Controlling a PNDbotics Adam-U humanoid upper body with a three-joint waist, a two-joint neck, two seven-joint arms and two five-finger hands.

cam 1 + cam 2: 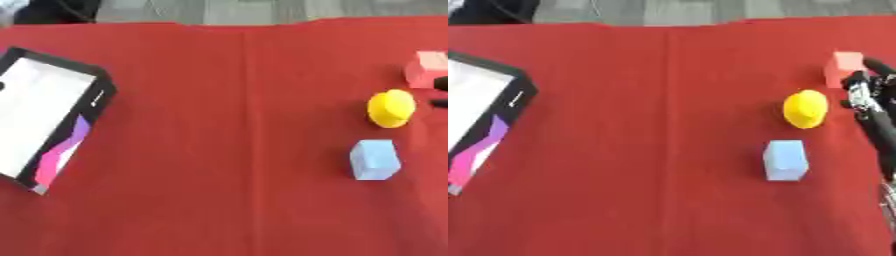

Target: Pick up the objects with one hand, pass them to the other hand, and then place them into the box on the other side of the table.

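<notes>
Red cloth over the worktop, grey floor beyond the far edge. At nine o'clock, a shallow black-walled cardboard box with white floor and pink-purple side panel, nothing visible inside. At three o'clock, a loose column of things: pink foam block farthest, yellow rounded plastic piece in the middle, pale blue foam cube nearest, all resting on the cloth and apart from one another. Right robot hand just beside the pink block and yellow piece, fingers somewhat curled, grasping nothing. Left robot hand almost out of sight, just a dark fingertip showing at the left edge. By the look of it, barely begun: nothing lifted, nothing handed over, nothing boxed; three pieces left.
</notes>
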